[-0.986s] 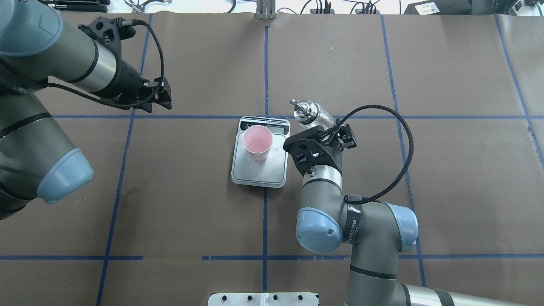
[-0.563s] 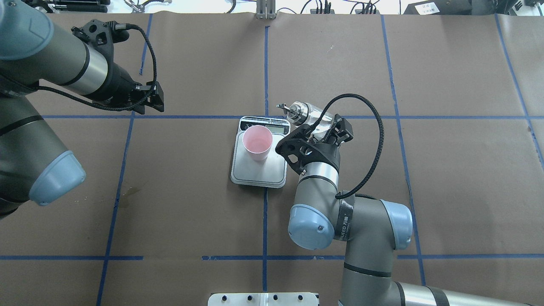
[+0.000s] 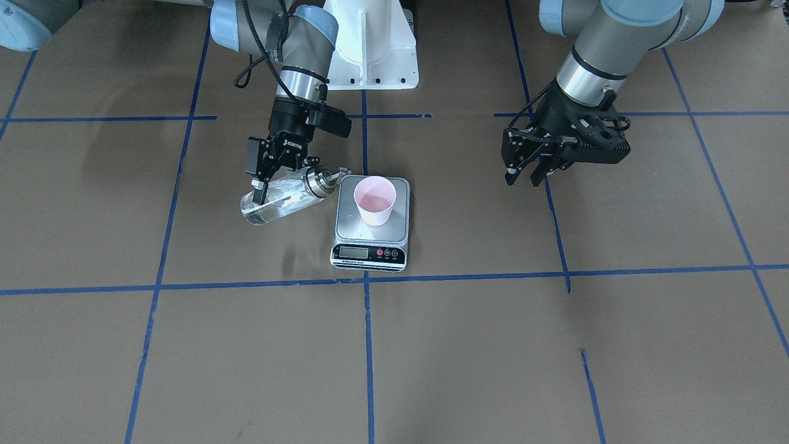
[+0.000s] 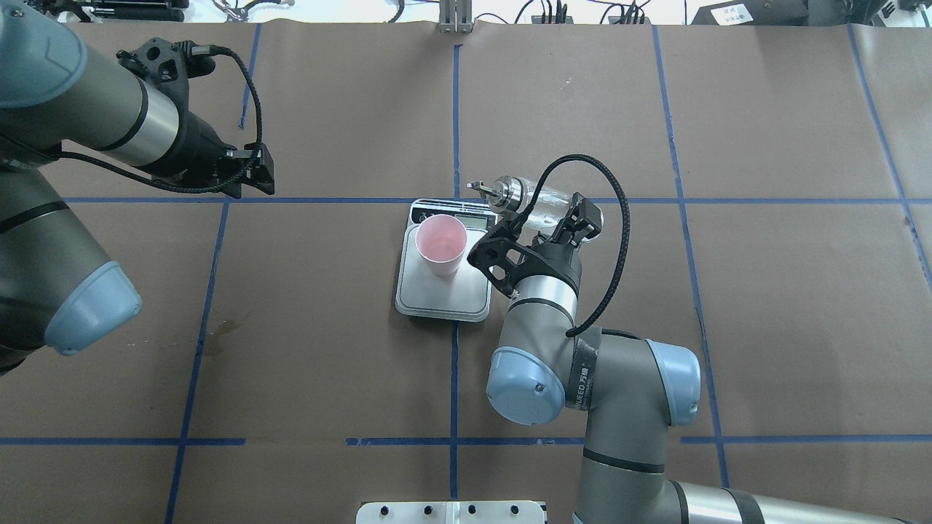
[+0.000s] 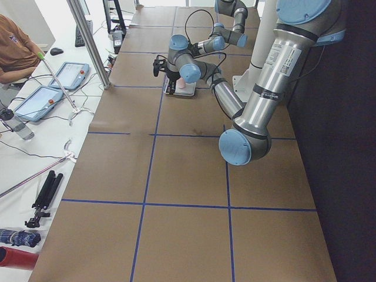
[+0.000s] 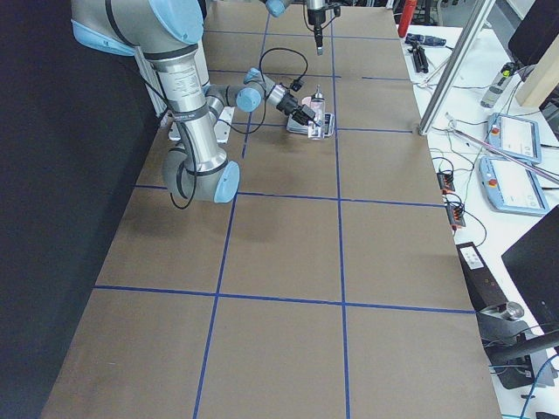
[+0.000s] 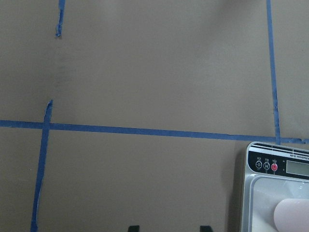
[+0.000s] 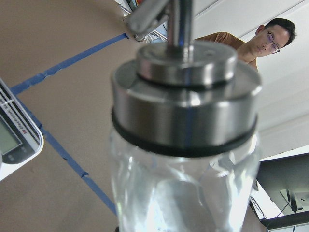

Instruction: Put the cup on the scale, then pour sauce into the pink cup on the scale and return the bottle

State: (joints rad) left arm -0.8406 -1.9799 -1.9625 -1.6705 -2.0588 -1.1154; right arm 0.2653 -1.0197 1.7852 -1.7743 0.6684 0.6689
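The pale pink cup point(image 4: 440, 244) stands upright on the scale point(image 4: 444, 295), near its display end; it also shows in the front view point(image 3: 374, 200) on the scale point(image 3: 345, 229). My right gripper point(image 4: 561, 218) is shut on the clear glass bottle point(image 4: 528, 200), held tilted almost flat beside the scale. Its metal spout point(image 3: 342, 172) points at the cup and stops short of the rim. Clear sauce lies in the bottle point(image 3: 280, 200). The right wrist view shows the bottle's collar point(image 8: 186, 96) close up. My left gripper point(image 4: 251, 175) is open and empty, well to the left of the scale.
Blue tape lines point(image 4: 455, 109) divide the brown table cover. A white base plate point(image 4: 451, 511) sits at the near edge. The left wrist view shows the scale's buttons point(image 7: 266, 166) and the cup's rim point(image 7: 292, 217). An operator point(image 5: 14, 50) sits beyond the far edge with tablets point(image 5: 73, 73).
My right gripper has tipped the bottle further over, bringing the spout left toward the cup. My left arm has drawn back to the left, away from the scale.
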